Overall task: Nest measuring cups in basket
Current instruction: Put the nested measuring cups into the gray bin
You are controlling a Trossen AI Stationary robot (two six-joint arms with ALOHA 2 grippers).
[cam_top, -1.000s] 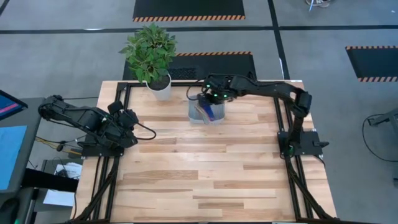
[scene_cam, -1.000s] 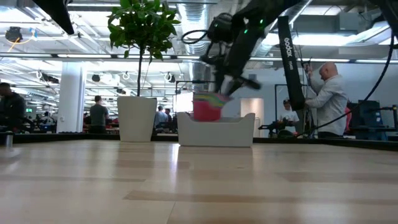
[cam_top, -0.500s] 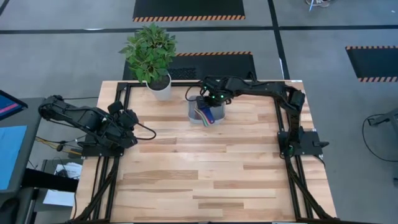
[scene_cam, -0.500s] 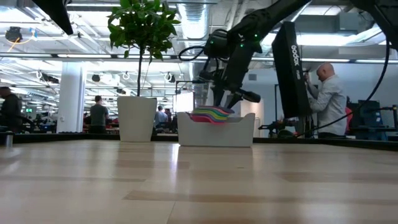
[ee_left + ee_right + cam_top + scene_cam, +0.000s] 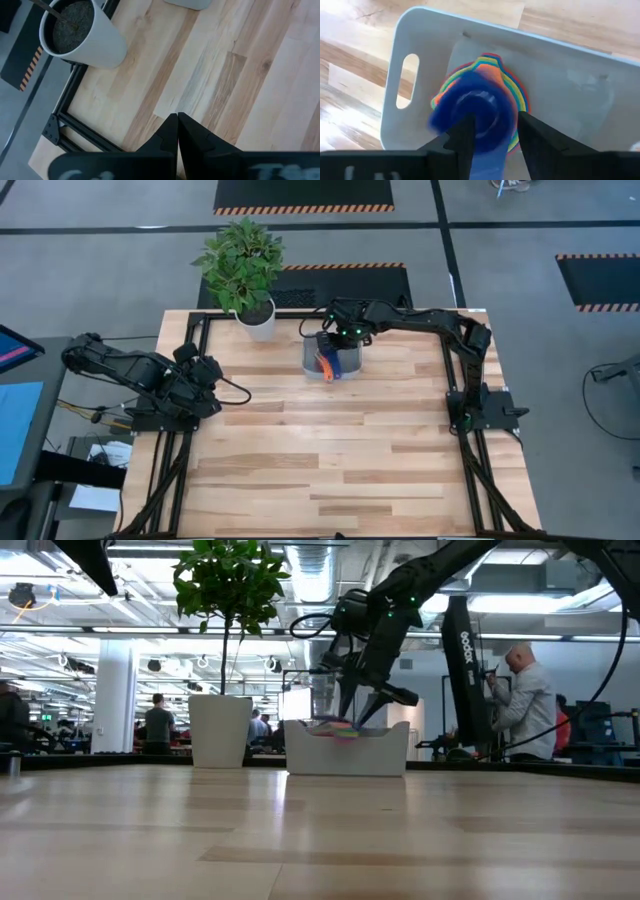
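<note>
Measuring cups (image 5: 479, 107) are sitting nested as one stack inside the basket (image 5: 331, 356), dark blue cup innermost and facing up, coloured rims of the others ringing it, orange, yellow, green and red edges showing. In the right wrist view the stack is blurred, so the order of the rims is hard to read. Handles are pointing toward the table's middle in the high view, an orange strip showing beside the dark blue one. In the low view only a thin line of pink, yellow and green (image 5: 335, 726) is peeking over the basket's front wall.

Basket is resting on the wooden table (image 5: 330, 450) near the far edge, just right of the white plant pot (image 5: 256, 320) holding a green leafy plant (image 5: 240, 260).

Right gripper (image 5: 338, 338) is reaching down into the basket right over the stack; its fingers (image 5: 465, 137) are standing apart on either side of the dark blue cup, close to it, and contact cannot be told from these views. Low view is showing the two fingers splayed just above the basket's rim (image 5: 362, 705).

Left gripper (image 5: 177, 131) is waiting at the table's left edge, fingers pressed together with nothing between them, pointing down and toward the table's middle.

People are standing in the room behind the table, one in a light shirt (image 5: 525, 700) at the right.
</note>
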